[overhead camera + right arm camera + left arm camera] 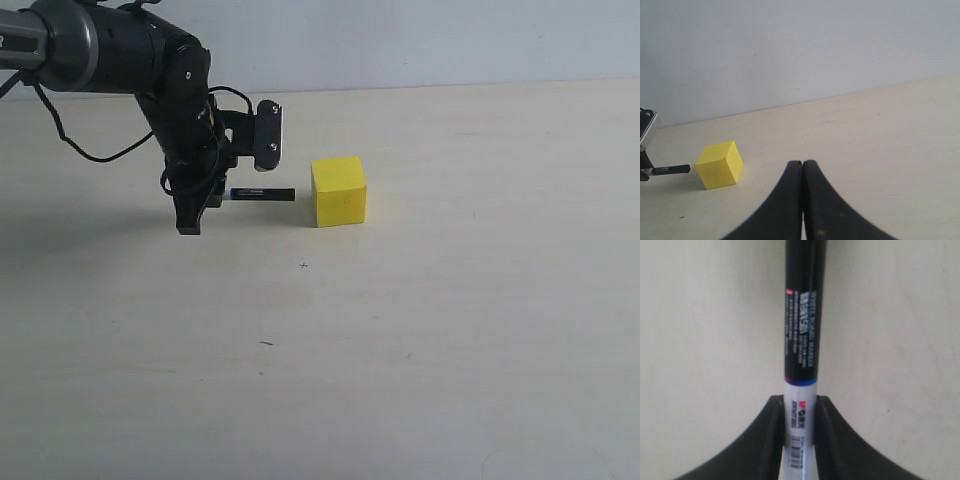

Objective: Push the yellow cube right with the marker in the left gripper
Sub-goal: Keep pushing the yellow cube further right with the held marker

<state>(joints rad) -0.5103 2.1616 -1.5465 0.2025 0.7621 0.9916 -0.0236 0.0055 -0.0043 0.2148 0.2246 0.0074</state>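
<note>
Yellow cube (pixel 339 191) sat on the pale table (pixel 450 330), marker (pixel 262 194) held level just left of it, tip near but apart, left gripper (pixel 799 405) fingers clamped on its white barrel, right gripper (pixel 803 200) fingers pressed together

1. Robot lab or test bench, going by the setup.
2. Plain pale worktop (pixel 450 380), its far edge meeting a blank grey-white wall (pixel 450 40).
3. Black-and-grey robot arm (pixel 100 45) over the worktop's left side, near the far edge.
</note>
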